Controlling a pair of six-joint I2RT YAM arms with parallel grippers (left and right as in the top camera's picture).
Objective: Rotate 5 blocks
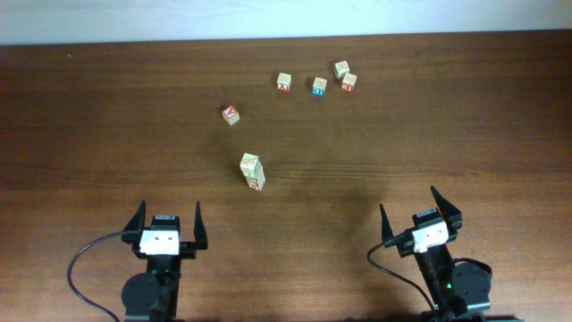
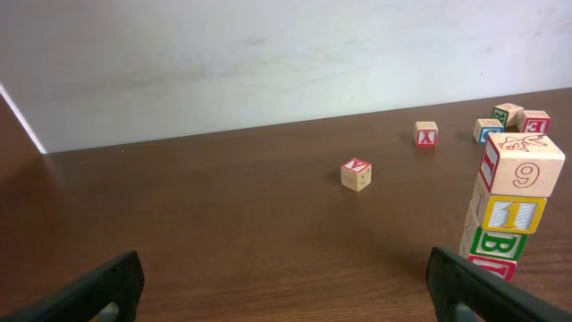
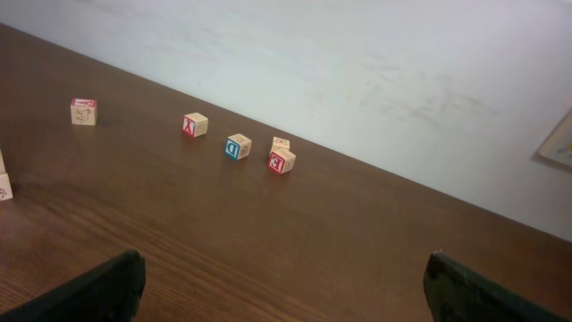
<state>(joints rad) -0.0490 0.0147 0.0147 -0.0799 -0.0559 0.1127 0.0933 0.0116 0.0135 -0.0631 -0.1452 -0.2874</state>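
Presently the worktop (image 1: 89, 116) has both arms at its near edge; left gripper (image 1: 170, 215) and right gripper (image 1: 412, 211) gape wide, empty. A stack of blocks (image 1: 253, 171) stands centrally, a lone block (image 1: 231, 114) beyond it. Near the far edge: two more blocks (image 1: 284, 82), a blue-lettered cube (image 1: 319, 86), a red-faced cube (image 1: 349, 82).

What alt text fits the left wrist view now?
A tall stack of lettered blocks stands at the right edge on a dark wooden table, just ahead of the open left hand. Farther back sit a red-topped block, a second block and a cluster of three.
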